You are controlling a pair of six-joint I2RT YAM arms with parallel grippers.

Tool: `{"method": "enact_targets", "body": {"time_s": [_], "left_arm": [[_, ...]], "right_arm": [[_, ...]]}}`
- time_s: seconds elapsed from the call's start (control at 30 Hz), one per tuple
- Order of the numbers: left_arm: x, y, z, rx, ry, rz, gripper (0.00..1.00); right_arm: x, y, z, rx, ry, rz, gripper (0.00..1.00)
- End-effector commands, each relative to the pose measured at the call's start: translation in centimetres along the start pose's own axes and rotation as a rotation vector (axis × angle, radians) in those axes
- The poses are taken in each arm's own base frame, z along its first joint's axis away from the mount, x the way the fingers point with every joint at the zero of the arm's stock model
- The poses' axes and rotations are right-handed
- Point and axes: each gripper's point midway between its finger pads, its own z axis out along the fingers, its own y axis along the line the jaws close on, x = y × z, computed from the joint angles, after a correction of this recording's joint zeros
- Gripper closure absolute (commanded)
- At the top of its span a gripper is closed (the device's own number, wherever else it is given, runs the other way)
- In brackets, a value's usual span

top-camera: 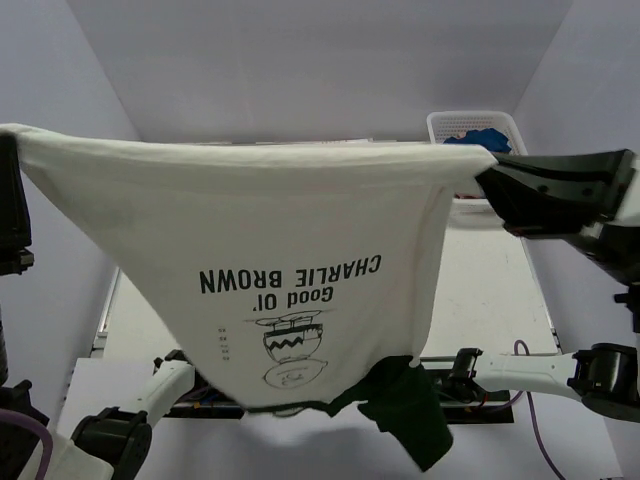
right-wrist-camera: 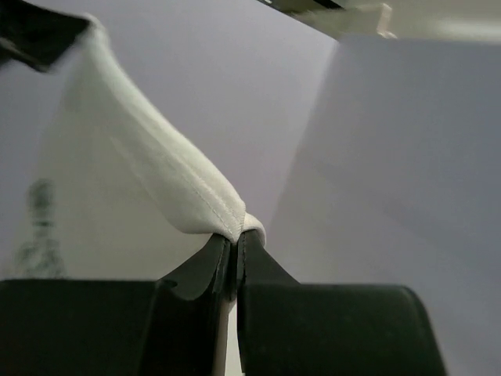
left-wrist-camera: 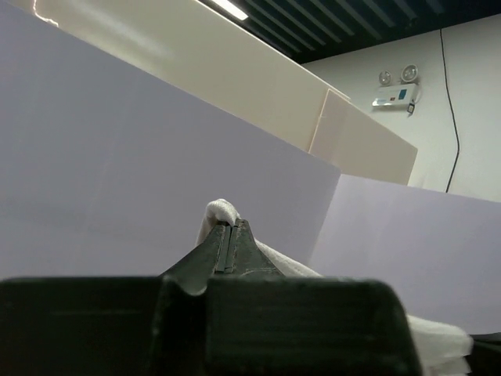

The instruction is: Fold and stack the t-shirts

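Observation:
The cream Charlie Brown t-shirt [top-camera: 270,230] hangs spread wide in the air, high over the table, its print upside down and a dark green sleeve [top-camera: 410,410] dangling at the bottom. My left gripper [top-camera: 12,150] is shut on its left hem corner [left-wrist-camera: 219,213]. My right gripper [top-camera: 488,178] is shut on its right hem corner [right-wrist-camera: 235,223]. In the wrist views both jaw pairs are closed with cream cloth pinched between them. A blue shirt [top-camera: 480,138] lies in the basket. The dusty pink shirt is almost out of view.
A white mesh basket [top-camera: 445,124] stands at the back right of the table. Grey walls enclose the table on the left, back and right. The hanging shirt hides most of the table top [top-camera: 490,300].

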Motion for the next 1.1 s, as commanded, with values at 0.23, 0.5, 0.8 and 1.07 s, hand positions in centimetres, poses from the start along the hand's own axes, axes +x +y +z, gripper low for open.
{"method": "enact_targets", "body": {"time_s": [0.23,0.5,0.8,1.07], "left_arm": [[18.1,13.0,8.8,-0.302,0.334,0.032,1.0],[38.0,29.9,8.2,-0.712,0.614,0.16,1.0],[61.0,46.3,7.1,-0.913,0.828,0.269,0.92],[61.1,43.9,4.8,-0.808,0.851,0.153,0.0]], "right_arm": [[13.4,-13.8,0.2,0.948,0.369,-0.48,1.0],[33.3,-19.2,0.6,1.018,0.675,-0.527,1.0],[59.9,-30.7,-3.9,0.913,0.999,-0.197,0.86],[63.5,-27.6,-6.6,0.748,1.079,0.001,0.1]]}}
